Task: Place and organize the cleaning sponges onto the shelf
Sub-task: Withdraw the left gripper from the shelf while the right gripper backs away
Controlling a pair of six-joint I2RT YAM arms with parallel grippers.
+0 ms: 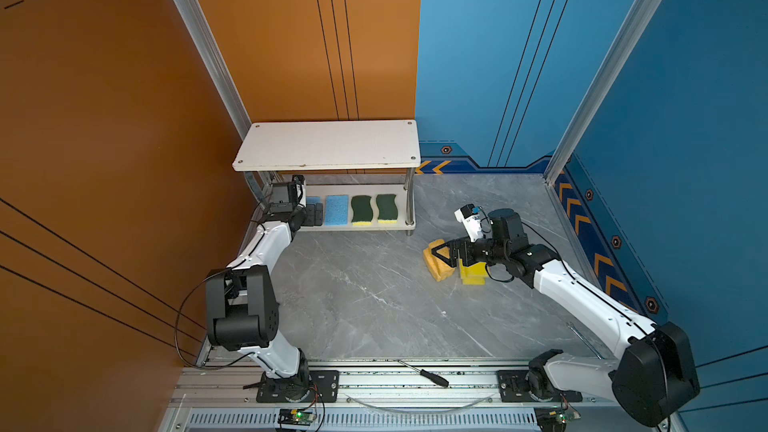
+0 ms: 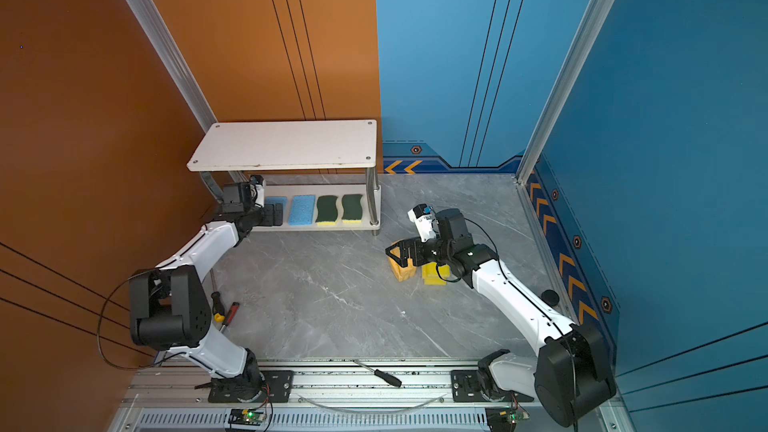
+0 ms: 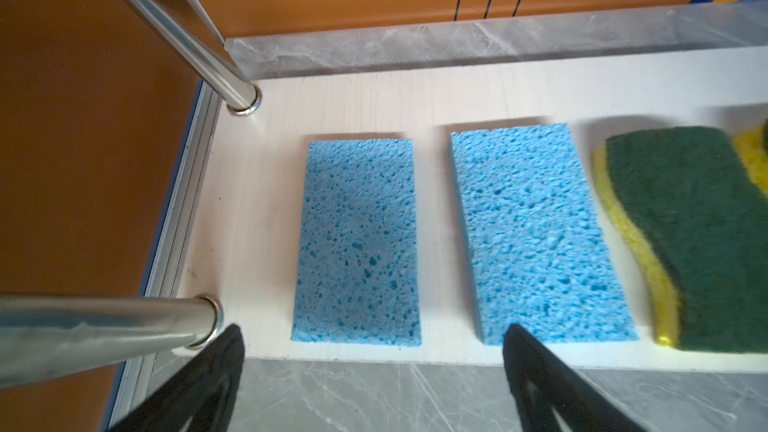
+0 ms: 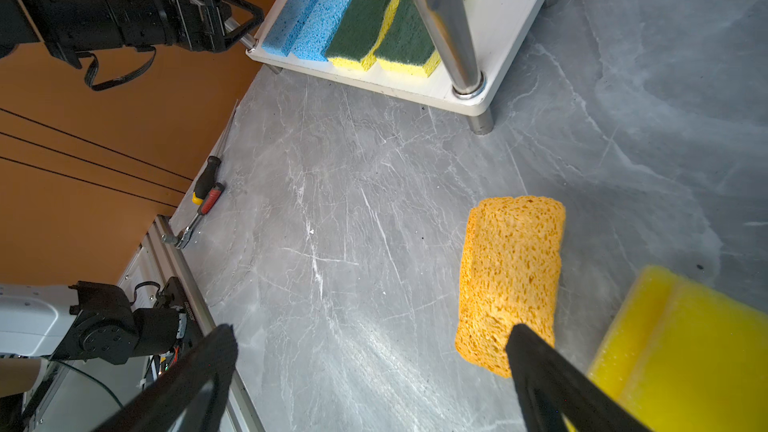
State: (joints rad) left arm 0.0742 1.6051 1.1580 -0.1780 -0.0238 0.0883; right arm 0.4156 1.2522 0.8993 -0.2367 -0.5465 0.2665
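The shelf (image 1: 328, 145) stands at the back left, its top board bare. On its lower board (image 3: 432, 93) two light blue sponges (image 3: 357, 243) (image 3: 536, 234) and two wavy green-on-yellow sponges (image 1: 360, 209) (image 1: 386, 207) lie side by side. My left gripper (image 3: 374, 328) is open just in front of the leftmost blue sponge, nothing between its fingers. A thick orange sponge (image 4: 511, 276) and stacked bright yellow sponges (image 4: 685, 347) lie on the grey table to the right. Above them my right gripper (image 4: 372, 328) hangs open and empty, one finger over the orange sponge's near end.
Two of the shelf's chrome legs (image 3: 199, 35) stand to the left of my left gripper. Hand tools (image 2: 224, 309) lie by the orange wall at left. A screwdriver (image 1: 432, 378) rests on the front rail. Walls close the table at the back and on both sides.
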